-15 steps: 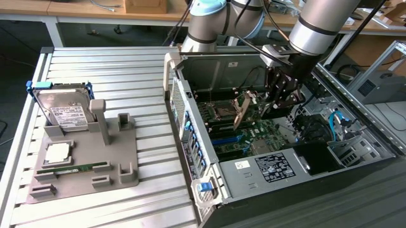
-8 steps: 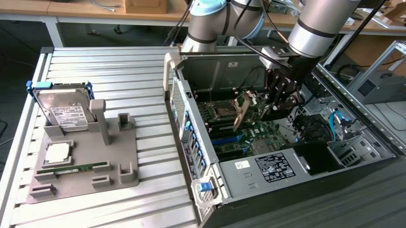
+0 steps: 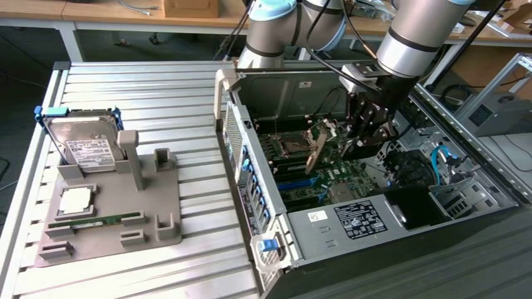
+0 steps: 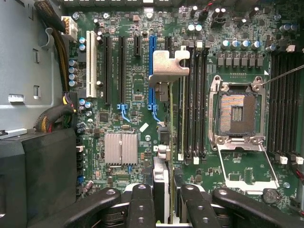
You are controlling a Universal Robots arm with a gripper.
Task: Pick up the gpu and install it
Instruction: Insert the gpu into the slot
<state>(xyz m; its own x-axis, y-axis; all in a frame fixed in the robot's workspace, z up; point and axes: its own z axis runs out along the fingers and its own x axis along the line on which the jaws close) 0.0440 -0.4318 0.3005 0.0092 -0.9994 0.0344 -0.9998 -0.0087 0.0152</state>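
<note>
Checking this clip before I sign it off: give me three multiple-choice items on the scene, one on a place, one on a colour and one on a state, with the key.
1. Where is the gpu?
A. outside the case
B. inside the open case, over the motherboard
C. under the case

2. What colour is the long slot beside the gpu's silver bracket?
A. red
B. blue
C. yellow

3. How do the jaws of the gripper stand?
A. closed on the gpu
B. wide open and empty
C. closed on a cable

Key:
1 B: the exterior view shows the card tilted above the board, within the case walls.
2 B: the wrist view shows a blue slot beside the bracket.
3 A: the card's edge runs between the jaws.
</note>
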